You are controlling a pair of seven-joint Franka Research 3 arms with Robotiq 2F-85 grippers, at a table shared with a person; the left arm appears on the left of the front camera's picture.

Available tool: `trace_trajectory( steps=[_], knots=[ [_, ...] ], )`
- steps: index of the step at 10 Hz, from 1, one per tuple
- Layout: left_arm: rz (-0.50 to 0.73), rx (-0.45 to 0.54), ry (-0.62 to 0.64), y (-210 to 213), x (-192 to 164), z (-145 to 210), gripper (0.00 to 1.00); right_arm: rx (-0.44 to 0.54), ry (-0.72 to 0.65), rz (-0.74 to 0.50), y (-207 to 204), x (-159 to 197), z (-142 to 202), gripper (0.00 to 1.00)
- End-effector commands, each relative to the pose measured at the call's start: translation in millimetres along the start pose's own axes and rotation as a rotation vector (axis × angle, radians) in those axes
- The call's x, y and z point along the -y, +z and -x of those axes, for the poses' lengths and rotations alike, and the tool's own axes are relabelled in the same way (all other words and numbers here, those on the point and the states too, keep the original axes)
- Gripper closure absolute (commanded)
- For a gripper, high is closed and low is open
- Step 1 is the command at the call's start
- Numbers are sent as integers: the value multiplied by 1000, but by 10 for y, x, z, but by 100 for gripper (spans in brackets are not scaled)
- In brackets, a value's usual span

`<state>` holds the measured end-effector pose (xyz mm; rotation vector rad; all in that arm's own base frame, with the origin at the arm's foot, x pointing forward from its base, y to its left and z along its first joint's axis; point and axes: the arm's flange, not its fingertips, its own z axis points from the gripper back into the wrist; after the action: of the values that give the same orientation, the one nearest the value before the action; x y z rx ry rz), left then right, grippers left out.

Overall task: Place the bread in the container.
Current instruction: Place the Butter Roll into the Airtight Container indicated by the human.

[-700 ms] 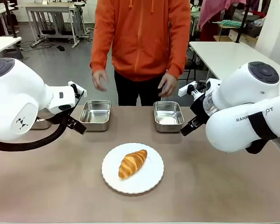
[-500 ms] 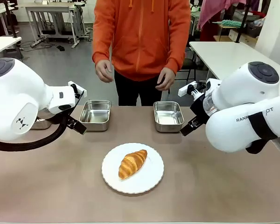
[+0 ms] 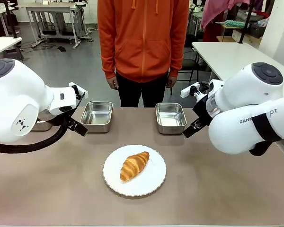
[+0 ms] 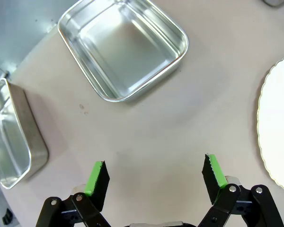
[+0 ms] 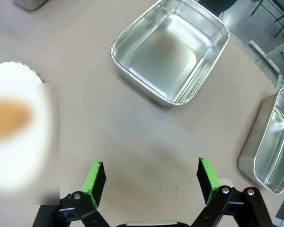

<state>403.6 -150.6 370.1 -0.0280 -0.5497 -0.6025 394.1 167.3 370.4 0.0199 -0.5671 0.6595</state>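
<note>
The bread [image 3: 135, 165], a golden-brown croissant, lies on a round white plate [image 3: 154, 182] in the middle of the table near the front. Two steel containers stand behind it, one to the left [image 3: 97, 116] and one to the right [image 3: 171, 117], both with nothing in them. In the left wrist view my left gripper [image 4: 155, 174] is open above bare table, short of a container [image 4: 125, 47], with the plate's rim [image 4: 277, 127] at the right. My right gripper [image 5: 150, 179] is open too, short of a container [image 5: 170, 49]. The bread [image 5: 7, 118] shows there as a blurred brown patch.
A person in an orange hoodie [image 3: 143, 38] stands at the far edge with hands down. A further steel container [image 4: 9, 137] sits at the left of the left wrist view. Another [image 5: 274, 142] sits at the right of the right wrist view.
The person's hands have dropped from in front of the body to the sides. Both arms, the bread and the containers have stayed put.
</note>
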Motion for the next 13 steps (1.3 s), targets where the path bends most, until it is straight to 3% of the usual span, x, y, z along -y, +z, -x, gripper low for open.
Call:
trace_trajectory(
  steps=[1, 3, 6, 8, 9, 13],
  knots=[
    [0, 0, -1, 1, 1, -1, 0, 0, -1, 0, 0, 1, 0, 0],
    [0, 0, 0, 0, 0, 0, 0, 0, 0, 0, 0, 0, 0, 0],
    [112, 61, 50, 549, -564, -240, 0, 71, -50, 19, 584, 351, -309, 0],
    [140, 71, -2, 913, -1059, -313, 0, 98, -60, -3, 976, 775, -343, 0],
    [213, 80, -62, 1054, -1392, -247, 0, 117, -13, -46, 1208, 1093, -254, 0],
    [515, 326, -333, 1198, -2520, 258, 0, 225, 165, -251, 1573, 2251, 310, 0]
  ],
)
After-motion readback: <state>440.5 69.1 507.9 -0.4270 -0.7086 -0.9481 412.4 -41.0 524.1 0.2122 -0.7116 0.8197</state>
